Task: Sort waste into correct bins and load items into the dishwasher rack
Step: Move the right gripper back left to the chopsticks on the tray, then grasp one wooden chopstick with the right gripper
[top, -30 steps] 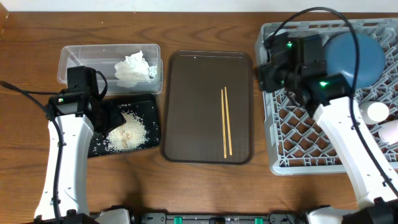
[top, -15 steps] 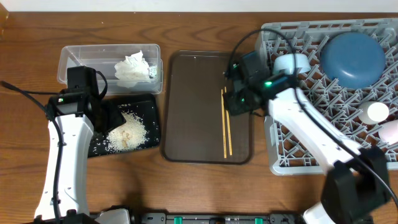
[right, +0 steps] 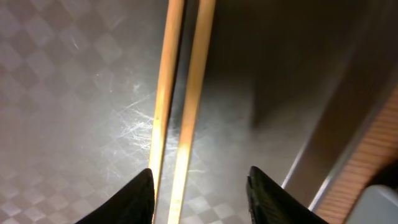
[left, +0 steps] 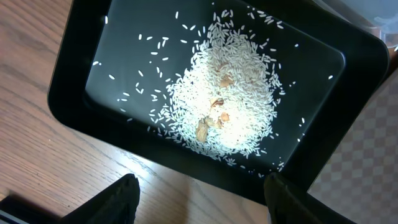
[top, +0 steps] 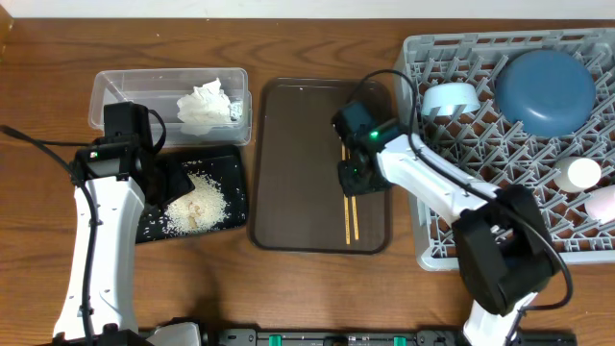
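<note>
Two wooden chopsticks [top: 350, 207] lie side by side on the brown tray [top: 298, 144]; the right wrist view shows them close up [right: 180, 93]. My right gripper [top: 354, 178] is open low over their upper part, its fingertips [right: 140, 190] straddling them. The grey dishwasher rack [top: 461, 216] at right holds a blue bowl [top: 544, 91] and a white cup [top: 450, 98]. My left gripper [left: 199, 196] is open and empty, over the near edge of the black tray [left: 81, 87] holding rice [left: 227, 102].
A clear bin [top: 125, 91] at back left holds crumpled white tissue [top: 204, 104]. The black tray of rice [top: 197, 204] sits in front of it. More white items [top: 582, 173] lie at the rack's right edge.
My right arm has swung left from the rack, leaving the white cup in the rack, and come down over the chopsticks on the tray. The left arm has not moved.
</note>
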### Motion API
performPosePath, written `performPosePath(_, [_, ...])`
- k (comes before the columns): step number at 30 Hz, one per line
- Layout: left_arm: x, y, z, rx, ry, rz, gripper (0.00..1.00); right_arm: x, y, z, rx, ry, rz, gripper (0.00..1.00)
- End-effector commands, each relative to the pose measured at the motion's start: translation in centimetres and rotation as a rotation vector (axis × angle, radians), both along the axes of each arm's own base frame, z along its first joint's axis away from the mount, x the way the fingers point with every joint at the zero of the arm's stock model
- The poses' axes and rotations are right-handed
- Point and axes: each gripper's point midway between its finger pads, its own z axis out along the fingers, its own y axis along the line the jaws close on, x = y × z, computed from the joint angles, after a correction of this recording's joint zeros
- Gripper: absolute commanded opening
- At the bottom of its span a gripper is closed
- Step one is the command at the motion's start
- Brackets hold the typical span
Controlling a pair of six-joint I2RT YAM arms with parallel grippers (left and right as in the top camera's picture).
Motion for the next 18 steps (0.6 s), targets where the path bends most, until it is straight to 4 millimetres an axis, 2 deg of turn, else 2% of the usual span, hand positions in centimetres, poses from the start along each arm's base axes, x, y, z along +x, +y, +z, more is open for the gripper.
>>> performPosePath(1, [-0.1,0.4,0.3,0.015,-0.002,0.013,0.68,-0.4,0.1,-1.0,-0.035,0.011,-0.053,0.46])
performPosePath(10, [-0.1,0.4,0.3,0.015,-0.002,0.012,0.68,-1.0,-0.3,-2.8,-0.069,0.056,-0.063,0.47])
performPosePath(18, [-0.1,0.4,0.3,0.015,-0.002,0.013,0.68,-1.2,-0.4,-2.8,-0.073,0.062,-0.067,0.47])
